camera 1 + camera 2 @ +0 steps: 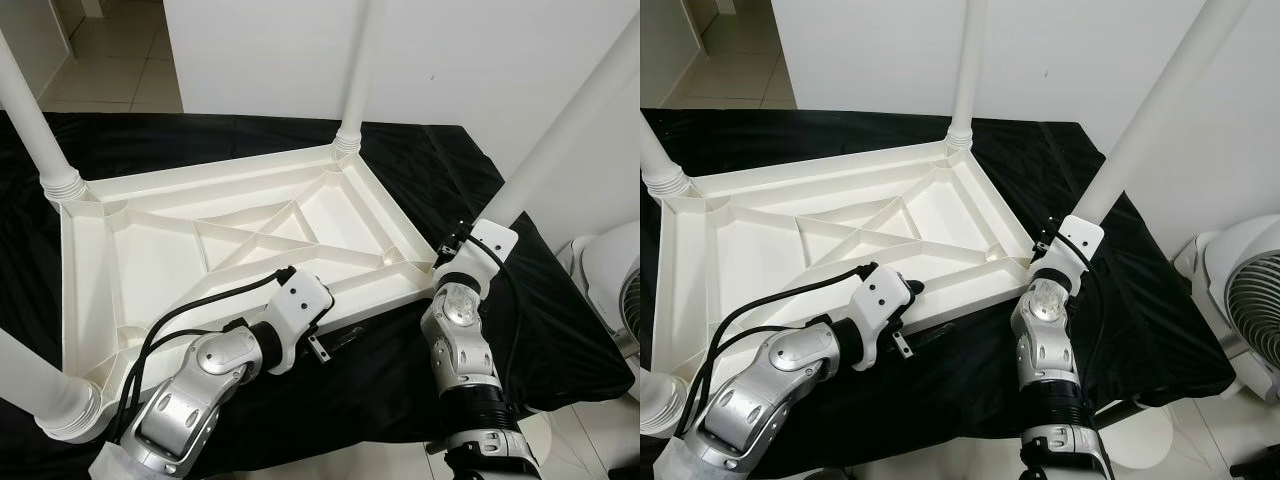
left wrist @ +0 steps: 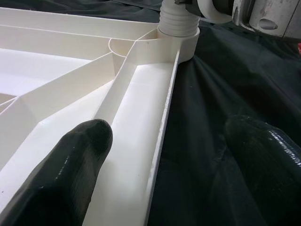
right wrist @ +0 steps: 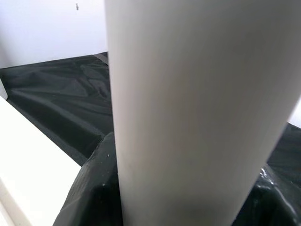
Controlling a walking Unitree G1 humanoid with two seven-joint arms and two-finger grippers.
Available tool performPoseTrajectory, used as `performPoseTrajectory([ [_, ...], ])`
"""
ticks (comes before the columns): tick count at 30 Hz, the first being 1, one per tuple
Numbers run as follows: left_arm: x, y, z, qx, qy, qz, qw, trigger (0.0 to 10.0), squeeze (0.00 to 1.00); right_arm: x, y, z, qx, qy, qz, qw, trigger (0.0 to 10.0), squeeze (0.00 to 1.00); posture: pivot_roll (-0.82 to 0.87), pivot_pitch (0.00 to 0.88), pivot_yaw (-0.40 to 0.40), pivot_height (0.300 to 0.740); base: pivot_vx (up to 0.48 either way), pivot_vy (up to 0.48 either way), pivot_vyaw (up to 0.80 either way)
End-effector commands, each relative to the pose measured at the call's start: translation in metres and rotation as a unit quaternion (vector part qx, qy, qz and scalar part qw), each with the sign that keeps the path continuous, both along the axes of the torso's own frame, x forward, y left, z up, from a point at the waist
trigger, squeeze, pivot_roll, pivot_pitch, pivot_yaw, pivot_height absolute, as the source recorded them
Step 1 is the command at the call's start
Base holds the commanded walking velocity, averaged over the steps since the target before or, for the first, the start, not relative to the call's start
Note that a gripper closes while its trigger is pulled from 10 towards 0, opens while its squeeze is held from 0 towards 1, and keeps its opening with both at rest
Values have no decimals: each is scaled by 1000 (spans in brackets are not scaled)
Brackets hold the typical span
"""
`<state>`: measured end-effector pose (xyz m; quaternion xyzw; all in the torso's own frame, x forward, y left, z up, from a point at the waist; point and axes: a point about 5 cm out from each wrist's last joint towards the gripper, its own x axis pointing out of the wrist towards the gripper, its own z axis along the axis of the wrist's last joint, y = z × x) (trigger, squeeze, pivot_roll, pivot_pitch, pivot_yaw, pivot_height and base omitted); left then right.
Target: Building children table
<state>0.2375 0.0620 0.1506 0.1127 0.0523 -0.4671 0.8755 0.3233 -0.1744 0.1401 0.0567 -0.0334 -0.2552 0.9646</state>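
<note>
Head views: white ribbed plastic tabletop (image 1: 240,250) is lying upside down on a black cloth (image 1: 560,330), round legs standing at its corners, and the right gripper (image 1: 478,232) is clamping the smooth near-right leg (image 1: 560,130), which risks cross-threading or tipping if twisted off-axis. Left wrist view: the left gripper (image 2: 164,174) is straddling the tabletop's thin near rim, fingers (image 2: 61,174) spread and gripping nothing, so the glossy tabletop could be sliding on the wrinkled cloth. Right wrist view: black pads are pressing both sides of that matte tube.
</note>
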Motion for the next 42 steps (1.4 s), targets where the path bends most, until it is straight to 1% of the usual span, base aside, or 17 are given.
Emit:
performPoseTrajectory([
  [1,-3,-5,1,-3,4,-20,1000,10000,0,-8,-11,-23,0,50,-15,999,10000,0,134,45,-60,740,0,0,0],
  [11,-3,-6,0,-4,6,-21,1000,10000,0,-8,-10,-23,-13,46,-5,999,10000,0,133,39,-63,740,0,0,0],
  [21,-4,-7,0,-5,7,-23,1000,10000,0,-7,-11,-19,-16,38,-2,999,10000,0,131,39,-66,740,0,0,0],
  [22,-4,-7,0,-5,7,-22,1000,10000,0,-6,-10,-11,-22,21,2,1000,10000,0,133,41,-66,740,0,0,0],
  [23,-4,-7,0,-5,7,-22,1000,10000,0,-6,-10,-11,-22,21,2,1000,10000,0,133,41,-66,740,0,0,0],
  [24,-4,-7,0,-5,7,-22,1000,10000,0,-5,-8,-2,-27,4,8,1000,10000,0,132,41,-65,740,0,0,0],
  [25,-4,-7,0,-5,7,-22,1000,10000,0,-2,-4,19,-36,-36,15,999,10000,0,132,40,-65,740,0,0,0],
  [26,-4,-7,0,-5,7,-22,1000,10000,0,-2,-4,19,-36,-36,15,999,10000,0,132,40,-65,740,0,0,0],
  [28,-4,-7,0,-5,7,-22,1000,10000,0,-1,-2,35,-41,-64,18,997,10000,0,131,40,-64,740,0,0,0],
  [30,-3,-7,0,-4,7,-22,1000,10000,0,0,0,46,-44,-84,22,995,10000,0,130,40,-63,740,0,0,0],
  [34,-3,-7,0,-5,7,-23,1000,10000,0,1,0,50,-40,-90,21,995,10000,0,129,39,-64,740,0,0,0],
  [42,-3,-7,0,-6,9,-22,1000,10000,0,0,2,49,-40,-88,25,995,10000,0,131,40,-66,740,0,0,0],
])
